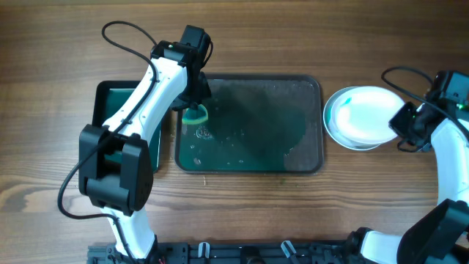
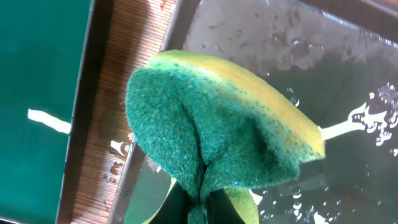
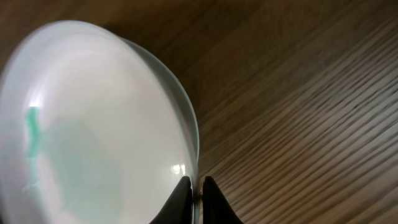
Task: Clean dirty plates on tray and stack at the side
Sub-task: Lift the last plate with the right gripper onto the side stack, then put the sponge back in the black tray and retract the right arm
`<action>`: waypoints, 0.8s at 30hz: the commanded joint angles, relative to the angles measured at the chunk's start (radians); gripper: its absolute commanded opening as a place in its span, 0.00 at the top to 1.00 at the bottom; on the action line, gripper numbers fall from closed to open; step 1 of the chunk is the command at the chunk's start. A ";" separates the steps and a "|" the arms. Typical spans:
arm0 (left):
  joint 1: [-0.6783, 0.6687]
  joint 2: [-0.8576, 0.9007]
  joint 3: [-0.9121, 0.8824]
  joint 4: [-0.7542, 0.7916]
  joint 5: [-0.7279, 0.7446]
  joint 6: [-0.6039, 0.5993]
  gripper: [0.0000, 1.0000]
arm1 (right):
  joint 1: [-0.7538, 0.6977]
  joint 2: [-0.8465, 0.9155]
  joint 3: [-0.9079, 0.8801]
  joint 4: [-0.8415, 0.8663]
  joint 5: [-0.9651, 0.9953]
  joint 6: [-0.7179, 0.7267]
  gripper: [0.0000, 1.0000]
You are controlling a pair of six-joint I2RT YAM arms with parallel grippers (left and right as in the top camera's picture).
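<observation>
Up close, left gripper (image 2: 200, 202) pinches a sponge (image 2: 217, 118), right gripper (image 3: 196, 194) a plate (image 3: 93, 124) rim, details hidden overhead.

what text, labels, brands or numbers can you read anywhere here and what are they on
No word, label, brand, number or sign can be read in any view.
The sponge in the left gripper: plain green and yellow, no print.
The tray: wet, no marking.
The smaller tray: no marking.
The plates, rim pinched by the right gripper: only a teal smear.
The arms: no lettering visible.
</observation>
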 commanded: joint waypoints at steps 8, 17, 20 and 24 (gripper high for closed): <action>0.193 -0.191 0.175 -0.299 0.055 0.298 0.96 | 0.158 -0.015 0.025 0.091 -0.359 -0.073 0.23; 0.412 -0.187 -0.253 0.048 0.011 0.468 0.96 | 0.434 -0.015 0.047 0.065 -0.208 -0.082 0.23; 0.416 -0.187 -0.430 0.293 0.011 0.467 0.82 | 0.434 -0.015 0.047 0.037 -0.183 -0.109 0.16; 0.416 -0.195 -0.462 0.302 0.015 0.464 0.33 | 0.434 -0.015 0.051 0.010 -0.180 -0.139 0.01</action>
